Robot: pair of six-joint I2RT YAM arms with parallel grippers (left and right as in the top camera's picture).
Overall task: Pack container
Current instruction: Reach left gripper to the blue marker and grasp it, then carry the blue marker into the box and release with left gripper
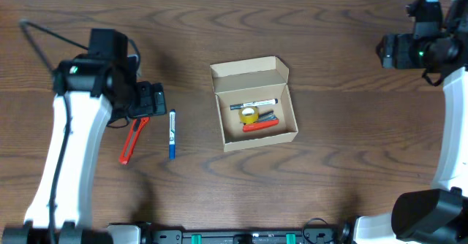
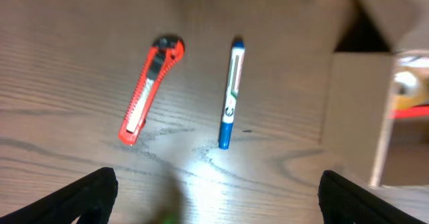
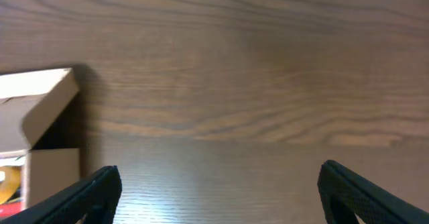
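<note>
Now we are holding our left gripper (image 2: 214, 184) wide open and empty, well left of the cardboard box (image 1: 262, 140). A red utility knife (image 1: 133, 139) and a blue marker (image 1: 172, 134) are lying left of the box too, the marker nearer it. The box is standing with its flap (image 1: 248, 71) open, holding a white marker (image 1: 256, 103), a yellow tape roll (image 1: 249, 115) and a red tool (image 1: 259, 126). Our right gripper (image 3: 218, 180) is hovering wide open, well right of the box.

Open cardboard container (image 3: 40, 106) at left in the right wrist view, wooden table (image 3: 255, 83), pincer (image 3: 219, 176) spread wide
</note>
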